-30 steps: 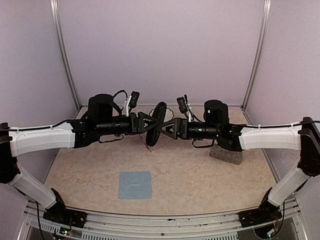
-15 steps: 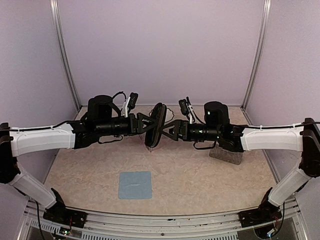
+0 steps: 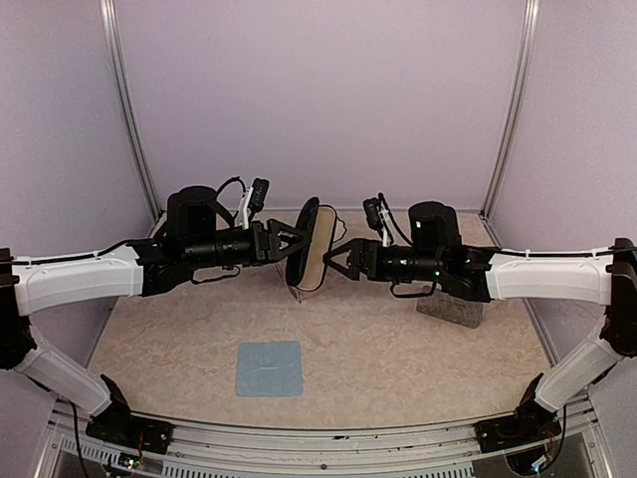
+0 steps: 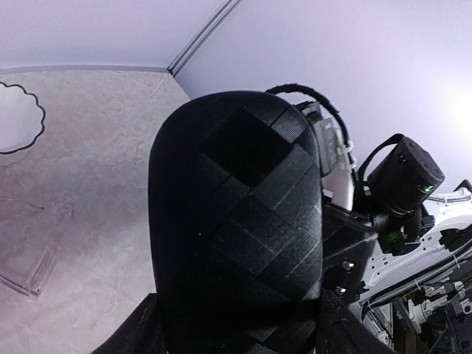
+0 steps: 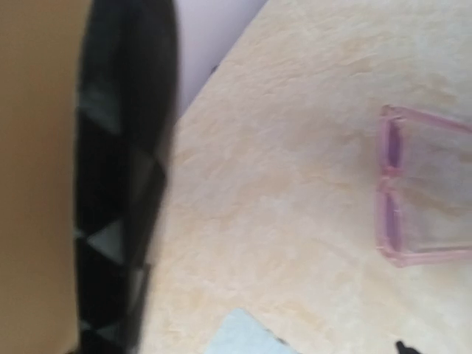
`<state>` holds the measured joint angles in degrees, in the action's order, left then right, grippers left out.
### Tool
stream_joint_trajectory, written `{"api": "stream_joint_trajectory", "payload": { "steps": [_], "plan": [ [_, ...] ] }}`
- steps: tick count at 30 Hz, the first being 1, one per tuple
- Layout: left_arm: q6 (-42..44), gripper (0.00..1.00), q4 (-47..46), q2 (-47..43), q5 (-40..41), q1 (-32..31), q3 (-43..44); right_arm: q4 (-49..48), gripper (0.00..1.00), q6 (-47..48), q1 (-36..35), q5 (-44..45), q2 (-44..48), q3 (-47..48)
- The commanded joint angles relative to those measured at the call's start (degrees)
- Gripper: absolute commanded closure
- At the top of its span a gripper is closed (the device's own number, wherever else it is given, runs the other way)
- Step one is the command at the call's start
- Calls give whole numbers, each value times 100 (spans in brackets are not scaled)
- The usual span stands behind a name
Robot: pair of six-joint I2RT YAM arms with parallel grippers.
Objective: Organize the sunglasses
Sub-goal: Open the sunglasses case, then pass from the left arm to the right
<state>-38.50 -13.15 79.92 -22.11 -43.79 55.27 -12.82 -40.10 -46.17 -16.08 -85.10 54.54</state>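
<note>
The pale, translucent pink plastic-framed sunglasses lay flat on the beige worktop, toward the middle of its far edge. Above them hung a black oblong woven-pattern glasses case, its tan lining showing. The left claw pinched the case's shell. The right claw sat at the lining side, spread wide. A grey speckled case rested toward the right edge, and a square blue cloth lay by the near edge.

The table carries a blue cloth, pink-framed sunglasses behind it, and a grey case to its right rear.
</note>
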Motion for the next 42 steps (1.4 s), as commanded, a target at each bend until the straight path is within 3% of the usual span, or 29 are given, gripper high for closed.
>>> {"api": "stream_joint_trajectory", "payload": {
  "steps": [1,18,30,34,42],
  "plan": [
    [-110,100,-906,-415,-753,-174,61,467,10,155,91,720,92,-181],
    [-96,100,-788,-447,-582,-87,26,-910,13,259,82,-311,1211,-594],
    [-324,100,-1186,-463,-892,-102,-41,-1518,27,-309,29,-911,574,-242],
    [-412,100,-1355,-484,-991,-103,-102,-1875,35,-555,13,-1133,345,-229],
    [-474,100,-1471,-478,-1061,-111,-190,-2139,62,-664,-6,-1308,220,-197]
  ]
}}
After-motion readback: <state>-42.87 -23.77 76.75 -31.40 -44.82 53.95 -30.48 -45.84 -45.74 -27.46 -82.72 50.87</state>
